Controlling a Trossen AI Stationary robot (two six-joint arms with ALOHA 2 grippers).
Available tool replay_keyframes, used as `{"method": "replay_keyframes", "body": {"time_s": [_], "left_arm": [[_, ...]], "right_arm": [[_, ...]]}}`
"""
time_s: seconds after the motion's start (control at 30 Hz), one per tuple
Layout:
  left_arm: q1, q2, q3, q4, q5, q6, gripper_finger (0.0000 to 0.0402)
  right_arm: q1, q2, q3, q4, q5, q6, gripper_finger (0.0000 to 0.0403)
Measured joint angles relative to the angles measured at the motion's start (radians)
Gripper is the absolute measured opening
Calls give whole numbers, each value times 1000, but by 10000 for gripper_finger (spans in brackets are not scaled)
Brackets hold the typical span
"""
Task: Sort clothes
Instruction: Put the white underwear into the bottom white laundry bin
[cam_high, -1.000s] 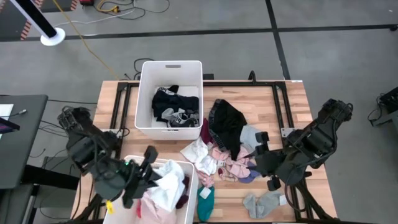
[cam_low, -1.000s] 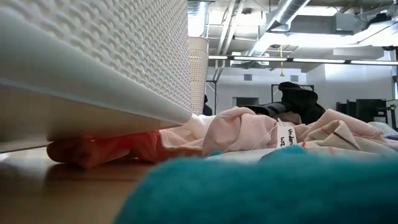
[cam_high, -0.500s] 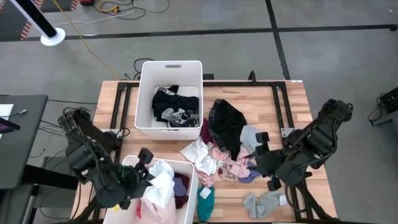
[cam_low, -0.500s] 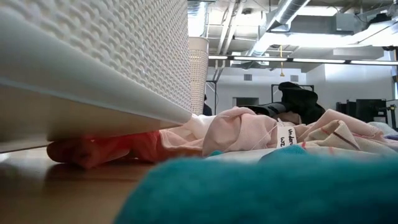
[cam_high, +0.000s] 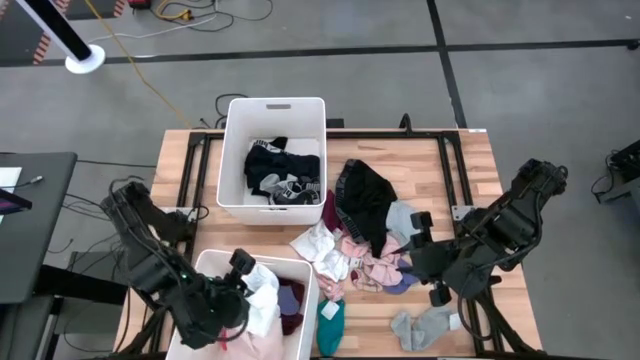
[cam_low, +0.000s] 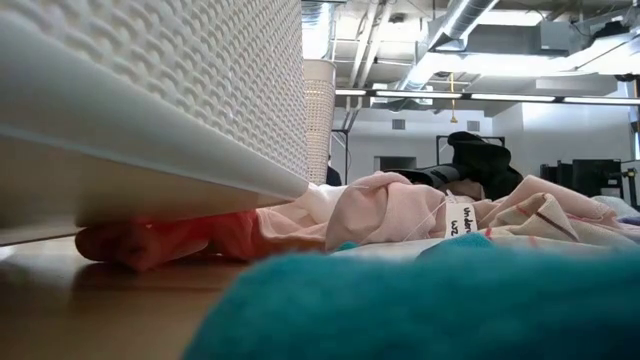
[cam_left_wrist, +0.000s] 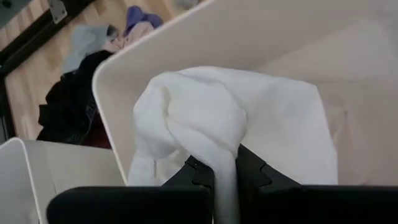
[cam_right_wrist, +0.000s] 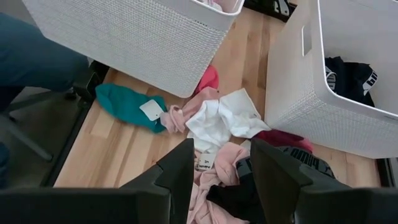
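Note:
My left gripper (cam_high: 240, 268) is shut on a white garment (cam_left_wrist: 230, 115), low over the near white bin (cam_high: 303, 270), which holds pink, white and maroon clothes (cam_high: 285, 305). The far bin (cam_high: 275, 104) holds black and white clothes (cam_high: 280, 172). A loose pile of clothes (cam_high: 362, 232) in black, pink, white and grey lies on the table between the arms. Beside it lie a teal piece (cam_high: 330, 322) and a grey sock (cam_high: 425, 325). My right gripper (cam_right_wrist: 221, 167) hangs open above the pile's right side and touches nothing. My left gripper pinches a bunched fold of the white garment (cam_left_wrist: 222, 157) between its two fingers (cam_left_wrist: 199, 177). The fingers slant down from the table's left into the near bin. The rest of the garment bulges out beyond the fingertips, inside the bin's walls (cam_left_wrist: 109, 124).
The near bin's wall (cam_low: 200, 90) fills the low view's left, with a red piece (cam_low: 160, 240) under its edge. A pink garment (cam_low: 390, 210) and the teal piece (cam_low: 420, 310) lie in front. Bare wood (cam_high: 460, 170) shows at the table's far right.
My left gripper has sunk toward the near bin and tipped further downward, still shut on the white garment. The garment has gone down with it, from above the rim to lower in the bin. The right arm has kept still.

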Motion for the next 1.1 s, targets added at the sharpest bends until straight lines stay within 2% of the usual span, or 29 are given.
{"method": "replay_keyframes", "body": {"time_s": [0.27, 0.97, 1.1], "left_arm": [[13, 1, -91, 57, 8, -17, 12], [24, 0, -101, 96, 15, -31, 12], [33, -2, -161, 105, 114, -53, 12]], "right_arm": [[0, 0, 0, -1, 0, -2, 170], [0, 0, 0, -1, 0, -1, 170], [0, 0, 0, -1, 0, 0, 170]]}}
